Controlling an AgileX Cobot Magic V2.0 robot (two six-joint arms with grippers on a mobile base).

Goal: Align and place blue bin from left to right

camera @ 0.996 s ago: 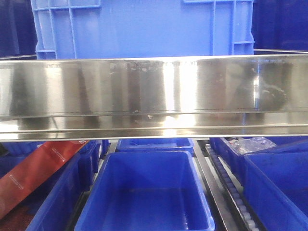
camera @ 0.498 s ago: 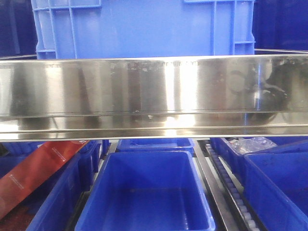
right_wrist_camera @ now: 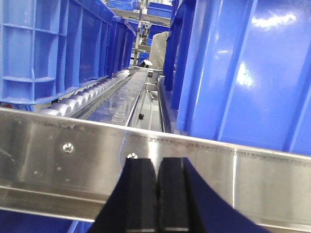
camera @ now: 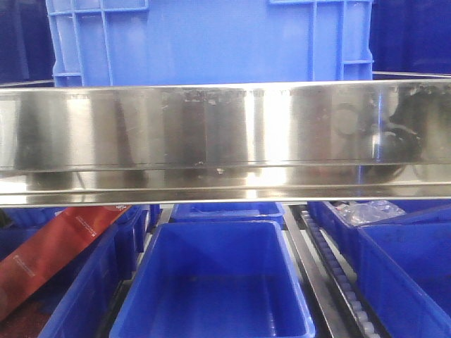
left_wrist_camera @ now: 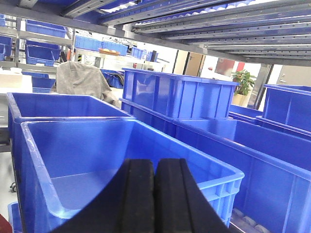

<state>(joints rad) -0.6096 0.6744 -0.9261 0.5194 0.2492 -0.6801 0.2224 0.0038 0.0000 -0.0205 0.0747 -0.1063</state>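
The blue bin (camera: 211, 42) is cut off above; the steel rail (camera: 225, 141) hides its base.

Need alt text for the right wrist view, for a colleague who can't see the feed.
The right gripper, its black fingers closed together on nothing, sits low and centre in front of a steel shelf rail. Beyond the rail, the ribbed blue bin stands left and a smooth-walled blue bin right, with a roller track running back between them.
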